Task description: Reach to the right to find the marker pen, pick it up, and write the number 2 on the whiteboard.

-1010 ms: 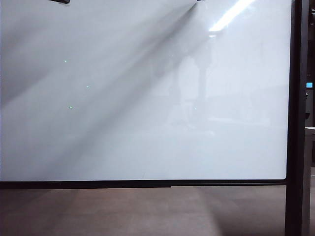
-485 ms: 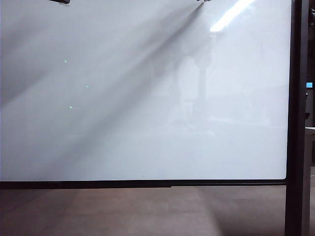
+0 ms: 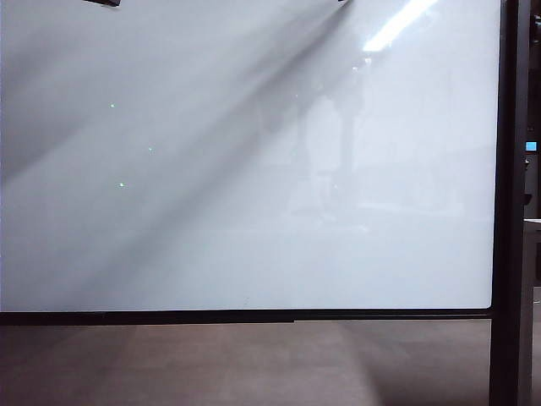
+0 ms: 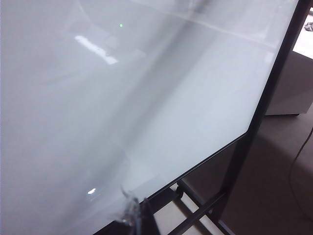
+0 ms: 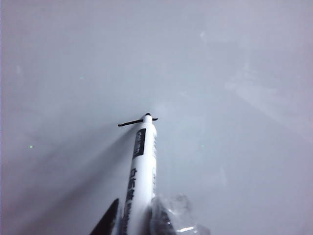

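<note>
While the right claw (image 5: 139, 220) grips the marker pen (image 5: 138, 171) by the lower part of its barrel, the pen's tip presses against the whiteboard (image 5: 220, 73). Seen from the right wrist, the pen's long axis runs from the claw straight out toward the board, tip leading, so the pale barrel with its black lettering points away from the camera. At the tip lies a short black stroke (image 5: 131, 123), nearly level and slightly wobbly, the start of the number 2. One dark finger (image 5: 105, 223) shows beside the barrel, and a clear, crinkled wrapping sits on the other side. The left claw (image 4: 134, 215) hangs near the board's lower black edge (image 4: 205, 161), only a sliver of it in sight, so its opening cannot be told. From the exterior camera the whiteboard (image 3: 254, 169) fills the frame, with its black upright post (image 3: 511, 211) at the right.
</note>
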`<act>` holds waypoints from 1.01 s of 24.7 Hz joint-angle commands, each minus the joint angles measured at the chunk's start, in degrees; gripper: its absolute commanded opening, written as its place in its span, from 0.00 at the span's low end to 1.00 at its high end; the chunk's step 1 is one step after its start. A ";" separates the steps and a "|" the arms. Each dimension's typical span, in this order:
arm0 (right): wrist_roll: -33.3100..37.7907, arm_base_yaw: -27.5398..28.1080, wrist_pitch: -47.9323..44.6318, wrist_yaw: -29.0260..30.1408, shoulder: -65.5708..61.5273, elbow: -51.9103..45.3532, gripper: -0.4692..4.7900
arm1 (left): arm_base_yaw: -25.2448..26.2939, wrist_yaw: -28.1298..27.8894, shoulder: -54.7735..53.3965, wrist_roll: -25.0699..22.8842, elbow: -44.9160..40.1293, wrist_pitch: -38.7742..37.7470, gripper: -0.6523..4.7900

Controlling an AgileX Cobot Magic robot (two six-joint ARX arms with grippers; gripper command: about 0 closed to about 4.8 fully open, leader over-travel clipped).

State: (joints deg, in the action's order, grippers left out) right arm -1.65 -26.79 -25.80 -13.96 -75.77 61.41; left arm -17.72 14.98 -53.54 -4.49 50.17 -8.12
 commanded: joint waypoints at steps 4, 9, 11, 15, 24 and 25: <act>-0.35 -0.07 -1.05 -0.31 0.33 0.17 0.09 | -0.02 0.31 0.20 -0.22 0.44 0.44 0.11; -0.35 -0.07 -1.05 -0.31 0.33 0.17 0.09 | -0.02 0.28 0.20 -0.22 0.44 0.44 0.11; -0.35 -0.07 -1.05 -0.46 0.33 0.17 0.09 | -0.02 0.28 0.20 -0.22 0.44 0.44 0.11; -0.35 -0.07 -1.03 -1.75 0.33 0.17 0.09 | -0.02 0.28 0.17 -0.22 0.44 0.46 0.11; -0.33 -0.07 -1.03 -1.62 0.33 0.17 0.09 | -0.02 0.28 0.20 -0.22 0.44 0.46 0.11; -0.33 -0.07 -1.01 -1.62 0.33 0.17 0.09 | -0.02 0.31 0.20 -0.22 0.44 0.46 0.11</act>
State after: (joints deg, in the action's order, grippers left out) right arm -1.80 -26.79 -25.82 -15.42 -75.77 61.41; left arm -17.72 14.98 -53.54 -4.49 50.17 -8.12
